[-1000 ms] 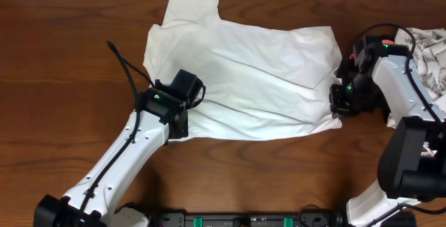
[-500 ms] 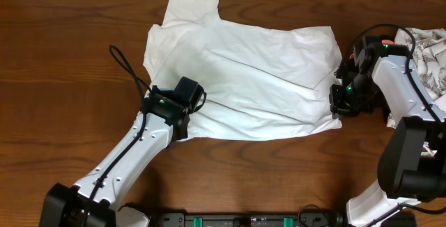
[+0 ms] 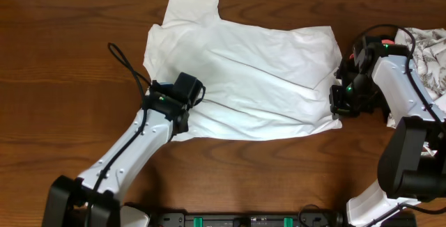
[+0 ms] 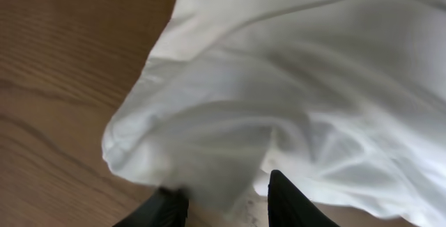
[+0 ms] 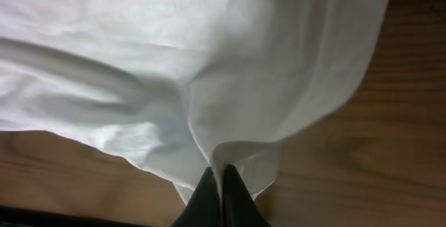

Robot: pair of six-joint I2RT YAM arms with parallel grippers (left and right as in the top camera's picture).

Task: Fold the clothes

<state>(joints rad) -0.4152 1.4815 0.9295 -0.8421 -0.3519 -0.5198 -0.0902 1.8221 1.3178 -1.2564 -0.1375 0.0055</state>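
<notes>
We see v. little change over the last sec. The T-shirt (image 3: 251,81) lies spread wide on the table (image 3: 70,60), approx flat w/ a few creases, same outline as a sec ago.

The left arm's elbow sits a bit further out than then. The left gripper (image 4: 226,205) is at the shirt's near-left corner, barely shifted, and the corner is raised off the table but hasn't folded over. Its jaws stand part-open, as wide as before, w/ a bunch of cloth between the fingers (image 4: 289,199). We can't tell if they pinch it or just straddle it.

The right gripper (image 5: 221,185) hasn't moved. Its jaws are fully closed on a thin pinch of fabric at the near-right corner, and the cloth drapes away from the tips. A patterned cloth (image 3: 428,46) lies at the far right by the right arm, not part of this.

Our read for the task: no fold made yet, so we're at grasp setup. The right side looks secured and the left is the holdup. The left hand easing down suggests a re-seat on the corner, not a lift. We need both corners held firm before carrying the near edge over. Lifting w/ only the right held would prob drag the shirt askew.
</notes>
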